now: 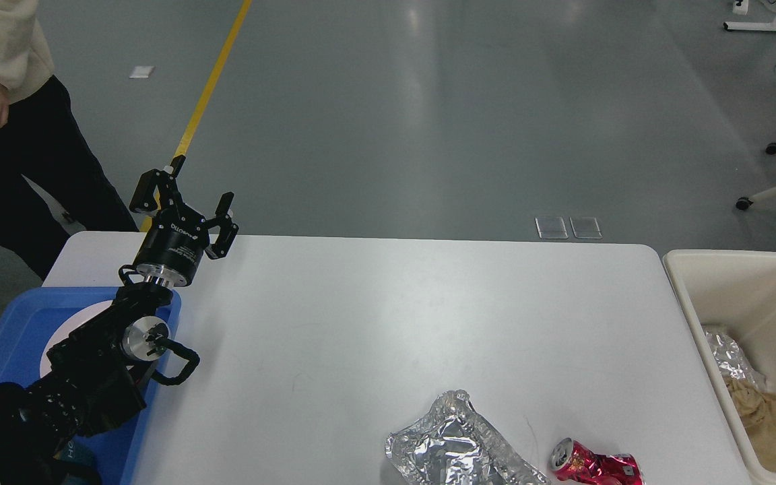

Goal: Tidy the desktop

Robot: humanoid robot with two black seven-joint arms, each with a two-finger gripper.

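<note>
The white desktop (388, 316) fills much of the lower half of the head view. A crumpled sheet of silver foil (455, 444) lies near its front edge, right of centre. Beside it on the right lies a crushed red can (593, 465). My left gripper (192, 195) is raised over the desktop's far left corner, open, with nothing between its fingers. It is far from the foil and the can. My right gripper is out of view.
A blue tray (11, 337) holding a white plate (58, 337) sits at the left, partly under my left arm. A cream bin (731, 283) with foil and brown paper inside stands off the right edge. A person (17, 135) stands at the far left.
</note>
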